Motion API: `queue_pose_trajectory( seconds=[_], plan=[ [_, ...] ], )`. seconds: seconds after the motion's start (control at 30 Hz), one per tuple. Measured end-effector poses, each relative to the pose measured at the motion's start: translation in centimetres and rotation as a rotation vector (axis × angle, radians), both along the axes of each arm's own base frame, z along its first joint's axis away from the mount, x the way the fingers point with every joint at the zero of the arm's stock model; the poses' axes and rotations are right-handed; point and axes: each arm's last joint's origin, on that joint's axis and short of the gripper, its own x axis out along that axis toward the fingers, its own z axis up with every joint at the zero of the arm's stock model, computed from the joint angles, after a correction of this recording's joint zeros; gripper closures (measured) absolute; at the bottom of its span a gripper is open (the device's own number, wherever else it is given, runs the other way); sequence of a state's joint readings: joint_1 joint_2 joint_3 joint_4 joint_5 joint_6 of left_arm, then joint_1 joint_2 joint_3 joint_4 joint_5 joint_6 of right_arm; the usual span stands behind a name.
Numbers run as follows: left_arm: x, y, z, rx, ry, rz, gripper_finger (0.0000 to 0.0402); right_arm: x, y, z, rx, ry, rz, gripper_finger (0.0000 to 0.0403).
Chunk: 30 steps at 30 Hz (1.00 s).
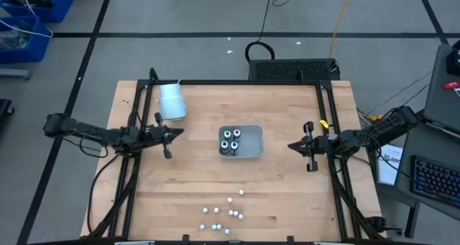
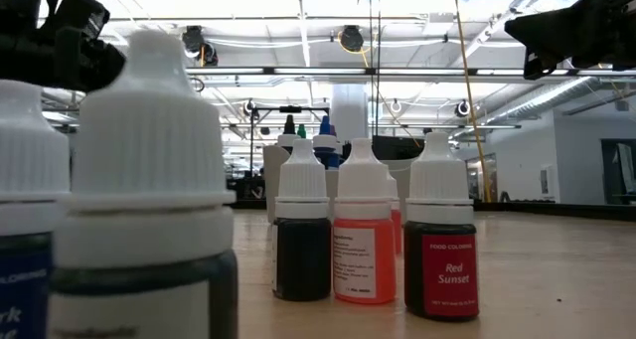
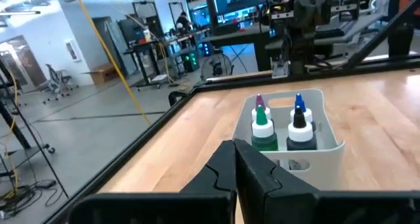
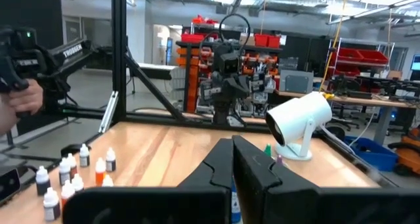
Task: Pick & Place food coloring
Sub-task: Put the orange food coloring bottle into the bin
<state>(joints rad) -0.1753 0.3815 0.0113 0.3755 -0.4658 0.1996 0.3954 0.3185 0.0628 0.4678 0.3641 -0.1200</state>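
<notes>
Four dark food coloring bottles (image 1: 231, 141) stand upright in a grey tray (image 1: 256, 131) at the table's middle; the left wrist view shows their green, purple, blue and black tips (image 3: 282, 127). Several smaller loose bottles (image 1: 223, 215) stand on their bases near the front edge, filling the low view (image 2: 363, 250). My left gripper (image 1: 180, 133) is shut and level, left of the tray and apart from it, its fingers (image 3: 235, 148) pointing at it. My right gripper (image 1: 290, 146) is shut and level, right of the tray, holding nothing (image 4: 232, 142).
A white cylindrical thing (image 1: 172, 101) on a small stand (image 4: 298, 122) sits at the table's far left. Black frame rails (image 1: 327, 130) run along the table's edges. Bare wood lies between the tray and the loose bottles. A person's hand (image 4: 20, 99) shows beyond the table.
</notes>
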Motion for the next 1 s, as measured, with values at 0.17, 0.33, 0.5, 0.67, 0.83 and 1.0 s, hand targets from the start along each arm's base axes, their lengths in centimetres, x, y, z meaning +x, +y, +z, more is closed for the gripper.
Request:
queue_pose_trajectory(
  seconds=[0.17,0.33,0.5,0.67,0.83,1.0],
  plan=[
    [-0.9,-0.1,0.1,0.004,-0.013,-0.081,0.0397,-0.1,0.0,-0.3,-0.010,0.030,0.013,0.0403],
    [-1.7,0.0,0.1,0.005,-0.019,-0.098,0.0393,-0.2,0.0,-0.4,-0.008,0.036,0.030,0.0403],
    [-2.1,0.1,0.1,0.002,-0.028,-0.100,0.0398,-0.2,0.0,-0.5,-0.032,0.047,0.014,0.0403],
    [-2.1,0.2,0.1,0.001,-0.026,-0.069,0.0378,0.2,-0.2,0.1,-0.015,-0.002,-0.093,0.0403],
    [-2.1,0.1,0.1,0.005,-0.025,-0.084,0.0358,1.5,0.3,0.5,-0.066,0.059,-0.092,0.0403],
    [-2.1,0.1,0.2,0.002,-0.032,-0.103,0.0359,4.3,1.5,4.0,-0.058,0.129,-0.081,0.0403]
  ],
)
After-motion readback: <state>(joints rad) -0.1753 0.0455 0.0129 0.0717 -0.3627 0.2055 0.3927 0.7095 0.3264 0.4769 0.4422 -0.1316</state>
